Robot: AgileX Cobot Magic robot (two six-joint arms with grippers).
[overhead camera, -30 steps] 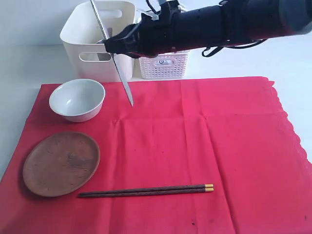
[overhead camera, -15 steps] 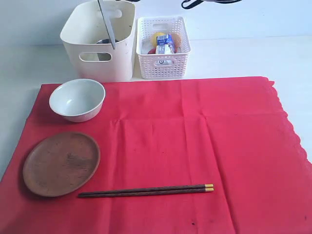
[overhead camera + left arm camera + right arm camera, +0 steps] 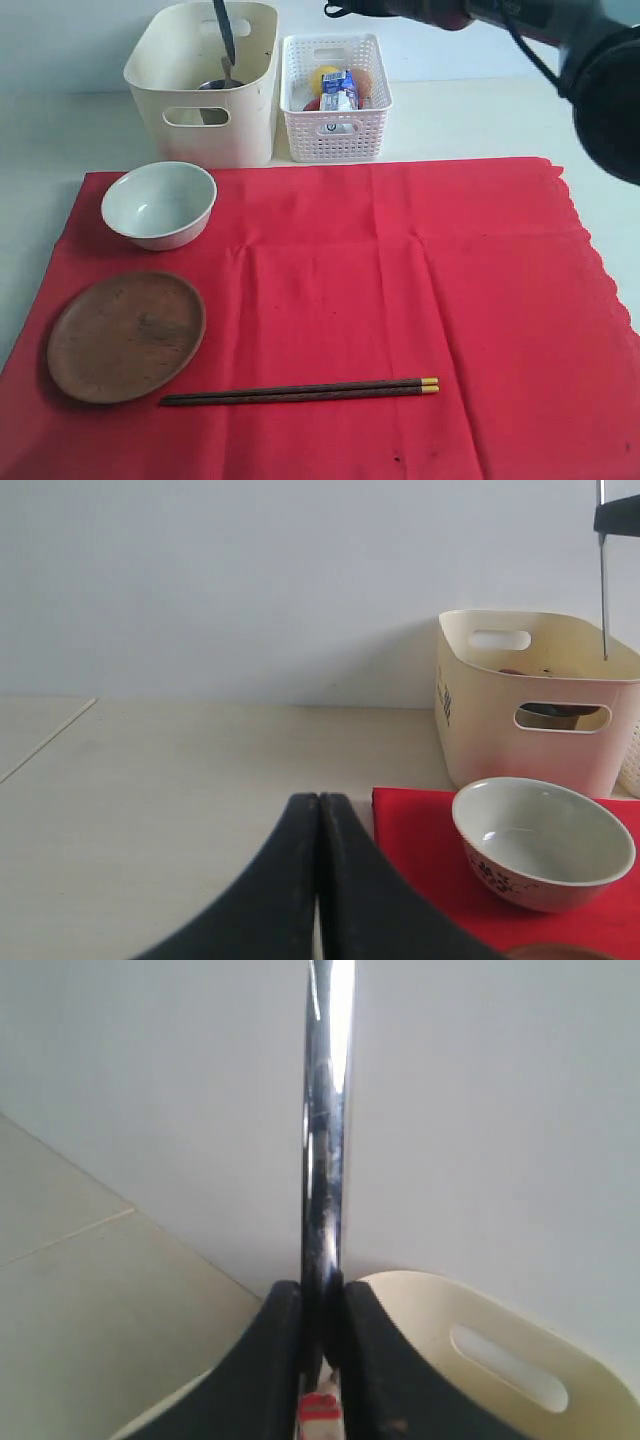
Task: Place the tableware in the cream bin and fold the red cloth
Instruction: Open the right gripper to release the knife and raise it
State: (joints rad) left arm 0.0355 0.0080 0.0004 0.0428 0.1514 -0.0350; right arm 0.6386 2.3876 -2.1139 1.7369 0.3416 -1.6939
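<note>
From outside, the silver table knife hangs blade-down over the cream bin, its tip just inside the rim; my right pincer is above the edge of this view. Something dark lies in the bin, too hidden to name. In front of the bin, on the red cloth, sit the bowl nearest it, then the wooden plate, and farthest off the chopsticks. I judge those three are left to move, and the cloth lies flat, not yet folded. The white basket stands just beside the bin, clear of the drop. My left wrist view shows my left pincer shut and empty over bare desk, well apart from the bin. My right wrist view shows my right pincer clamped on the knife, the bin's rim below it.
</note>
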